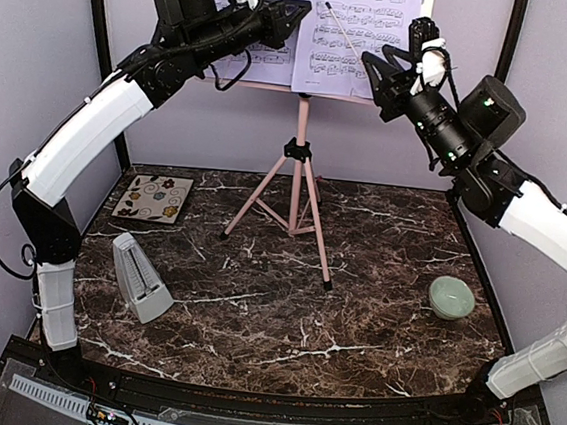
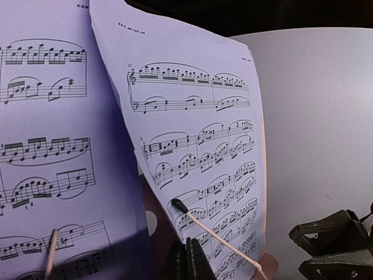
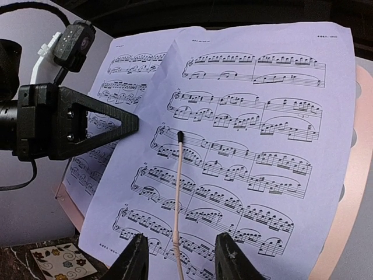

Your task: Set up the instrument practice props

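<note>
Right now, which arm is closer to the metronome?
Left. Its lower link stands just beside the metronome; the right arm rises on the opposite side, by the bowl.

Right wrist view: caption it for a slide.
Open right gripper faces two sheet-music pages on the pink stand; left gripper alongside.

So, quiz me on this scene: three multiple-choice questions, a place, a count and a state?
1. Where is the metronome? A on the stand; B on the table, left side; C held by an arm.
2. How many music sheets are on the stand? A one; B two; C four.
3. The right gripper is: A open; B shut on a sheet; C out of view.
Answers: B, it stands on the table; B, two overlapping sheets show; A, its fingers are spread apart.
</note>
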